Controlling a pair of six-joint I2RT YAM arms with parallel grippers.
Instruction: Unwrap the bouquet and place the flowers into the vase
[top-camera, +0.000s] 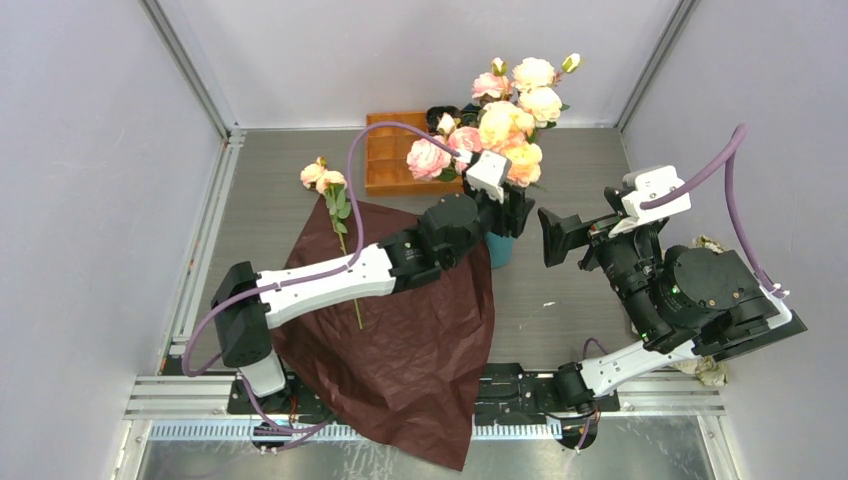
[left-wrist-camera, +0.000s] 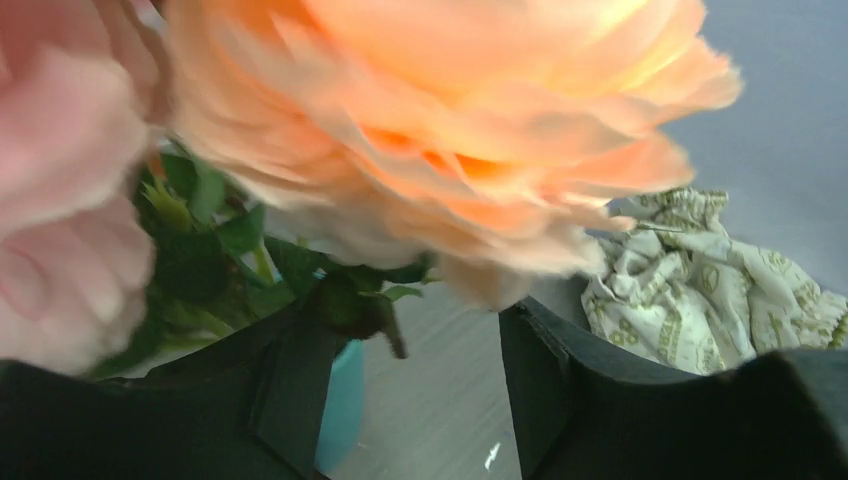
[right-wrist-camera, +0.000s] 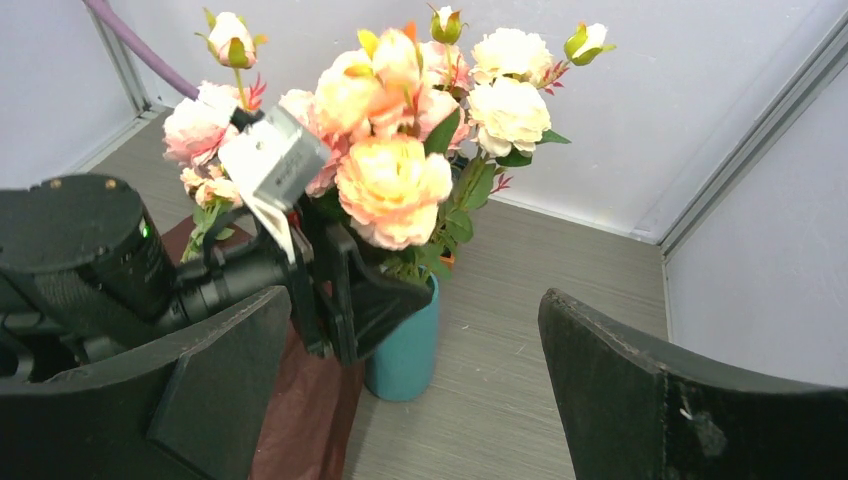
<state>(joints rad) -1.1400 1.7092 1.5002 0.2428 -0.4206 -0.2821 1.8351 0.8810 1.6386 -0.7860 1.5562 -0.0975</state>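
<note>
vase (right-wrist-camera: 405, 350): upright on the tabletop (top-camera: 570, 290), just beside the right edge of the spread wrapping paper (top-camera: 410, 350). flowers (top-camera: 510, 120): a full bunch stands in it, stems down, heads fanned above the rim. left fingers (left-wrist-camera: 560, 400): parted either side of the stems just above the rim, tabletop visible through the gap, nothing clamped; judged to be placed so the bunch can settle into the vase. right fingers (right-wrist-camera: 220, 380): wide apart and empty, held near the vase on its right, likely on standby to steady it. stray rose (top-camera: 325, 178): lies at the paper's far left corner, well apart from the vase, not yet placed. appearance: pink, peach and cream blooms with layered petals, thin green stems and small leaves; the vase is plain matte teal, tapered.
</note>
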